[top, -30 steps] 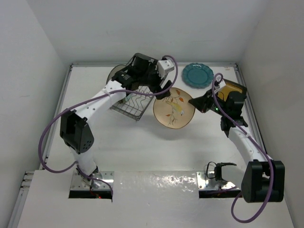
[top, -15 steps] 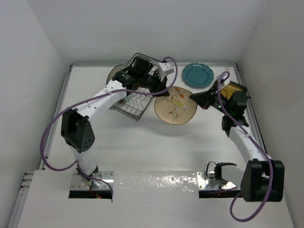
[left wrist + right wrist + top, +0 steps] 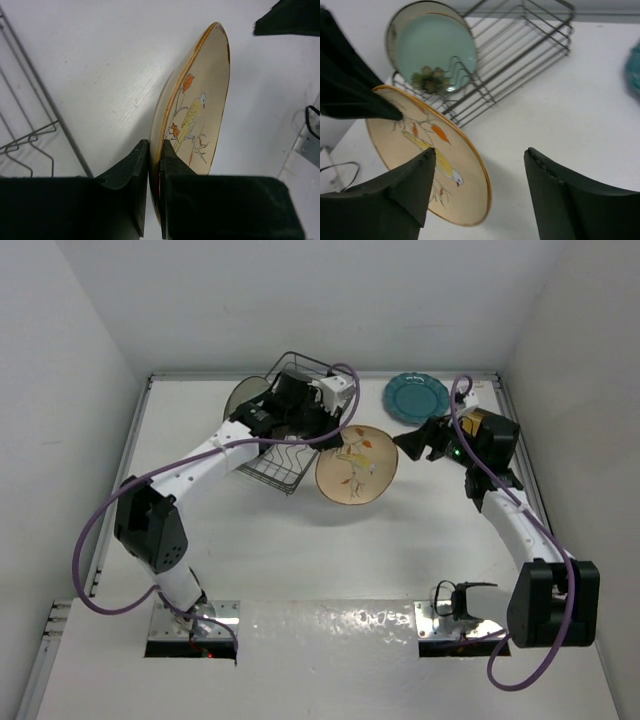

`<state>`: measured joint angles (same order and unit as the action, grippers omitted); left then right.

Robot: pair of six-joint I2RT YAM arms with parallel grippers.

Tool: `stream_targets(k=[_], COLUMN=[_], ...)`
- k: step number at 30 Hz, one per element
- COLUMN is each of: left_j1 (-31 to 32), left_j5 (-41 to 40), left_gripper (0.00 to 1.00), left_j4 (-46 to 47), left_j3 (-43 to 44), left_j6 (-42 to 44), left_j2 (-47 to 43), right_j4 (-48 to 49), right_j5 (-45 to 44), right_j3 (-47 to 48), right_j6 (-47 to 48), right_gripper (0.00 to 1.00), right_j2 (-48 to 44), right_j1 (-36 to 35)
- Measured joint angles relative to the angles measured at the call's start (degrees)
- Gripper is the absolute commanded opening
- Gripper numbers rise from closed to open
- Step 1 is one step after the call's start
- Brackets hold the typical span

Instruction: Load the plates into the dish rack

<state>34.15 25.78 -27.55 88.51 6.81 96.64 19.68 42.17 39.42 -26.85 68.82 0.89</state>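
My left gripper (image 3: 343, 444) (image 3: 154, 150) is shut on the rim of the cream floral plate (image 3: 357, 466) (image 3: 201, 107) and holds it tilted on edge above the table, just right of the dish rack (image 3: 285, 445) (image 3: 520, 50). Beside the plate's right edge my right gripper (image 3: 407, 445) (image 3: 480, 161) stands open and touches nothing; the same plate (image 3: 427, 165) lies behind its left finger. A pale aqua plate (image 3: 247, 395) (image 3: 434, 49) leans upright in the rack. The scalloped teal plate (image 3: 416, 398) lies flat at the back right. An amber plate (image 3: 487, 422) shows partly under the right wrist.
White walls close in the table at the back and both sides. A raised rail (image 3: 132, 440) runs along the left edge. The rack's wires (image 3: 31, 135) are close on the left of the held plate. A cable clip (image 3: 458, 598) sits by the right arm's base.
The left gripper has shut on the cream plate's rim and the right gripper has opened and let it go. The plate has shifted slightly left, toward the rack.
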Motion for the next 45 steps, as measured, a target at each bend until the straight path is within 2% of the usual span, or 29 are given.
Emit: stream_targets(k=[9, 12, 16, 23, 28, 33, 45], left_j1=[-1.31, -3.13, -4.94, -5.66, -5.97, -6.05, -7.54], left_j5=[-16.13, -20.70, -31.78, -45.03, -49.03, -52.11, -54.38], left_gripper=[0.00, 0.00, 0.00, 0.00, 0.00, 0.00, 0.00], left_j4=[-1.01, -2.36, -1.40, 4.15, 11.63, 16.02, 22.32], left_j3=[-0.81, 0.33, 2.89, 0.55, -5.51, -12.20, -13.92], left_j6=[-2.84, -3.39, -3.39, 2.62, 6.27, 9.97, 14.49], left_j2=[-0.72, -1.88, -3.63, -9.99, -12.81, -11.54, -9.94], right_j4=[-9.44, -9.94, -9.20, -8.68, -8.63, -9.33, -9.99], right_j5=[-13.64, -15.41, -16.59, -16.44, -16.48, -16.50, -16.41], right_j3=[1.09, 0.74, 0.02, -2.34, -3.10, -3.21, -3.96], right_j6=[3.15, 3.58, 3.67, 2.82, 2.82, 2.89, 3.85], right_gripper=[0.77, 0.77, 0.77, 0.77, 0.77, 0.77, 0.77], right_j2=[-1.14, -2.51, -2.89, -1.77, -1.79, -1.90, -2.56], right_j1=[0.07, 0.09, 0.09, 0.09, 0.09, 0.09, 0.09])
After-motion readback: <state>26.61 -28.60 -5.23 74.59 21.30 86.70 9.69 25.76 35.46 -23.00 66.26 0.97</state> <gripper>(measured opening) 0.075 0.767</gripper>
